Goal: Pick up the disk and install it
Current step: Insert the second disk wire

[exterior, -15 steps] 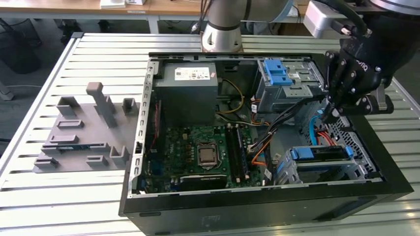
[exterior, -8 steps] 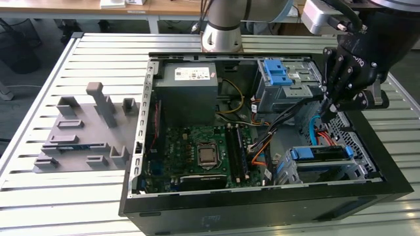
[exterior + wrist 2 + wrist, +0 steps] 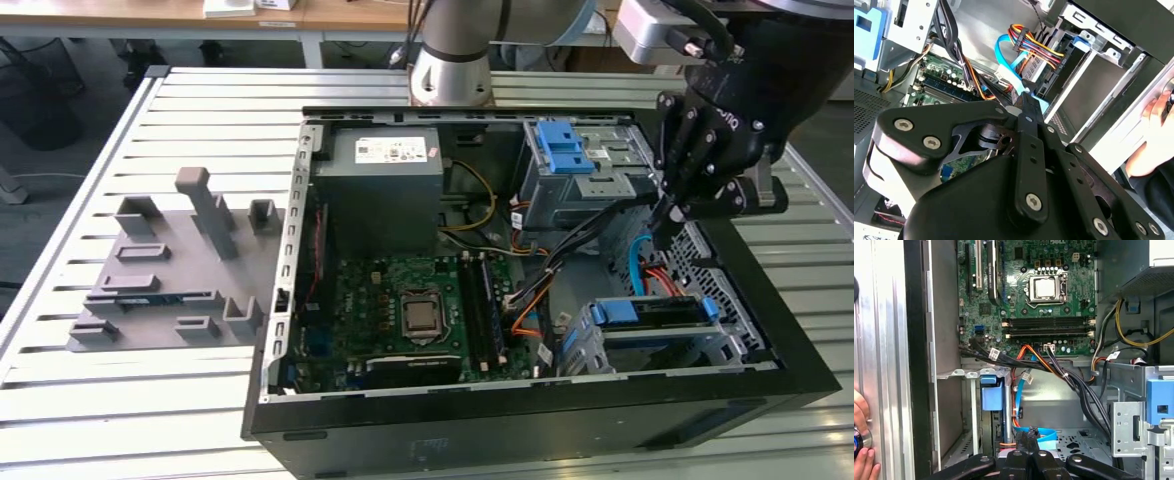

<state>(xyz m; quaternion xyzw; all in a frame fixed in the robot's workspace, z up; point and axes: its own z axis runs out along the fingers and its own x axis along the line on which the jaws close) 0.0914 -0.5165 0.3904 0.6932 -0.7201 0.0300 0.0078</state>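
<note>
The disk, dark with a blue plastic carrier, sits inside the lower metal bay at the front right corner of the open computer case. Its blue carrier end shows in the first wrist view, and its cabled end in the second wrist view. My black gripper hangs above the case's right side, higher than the disk and apart from it. Its fingers lie pressed together with nothing seen between them. The fingertips hover beside a blue flat cable.
A blue-latched drive cage and a grey power supply box fill the case's rear. The motherboard lies in the middle, crossed by bundled cables. A grey fixture stands on the slatted table. A person's hand rests outside the case wall.
</note>
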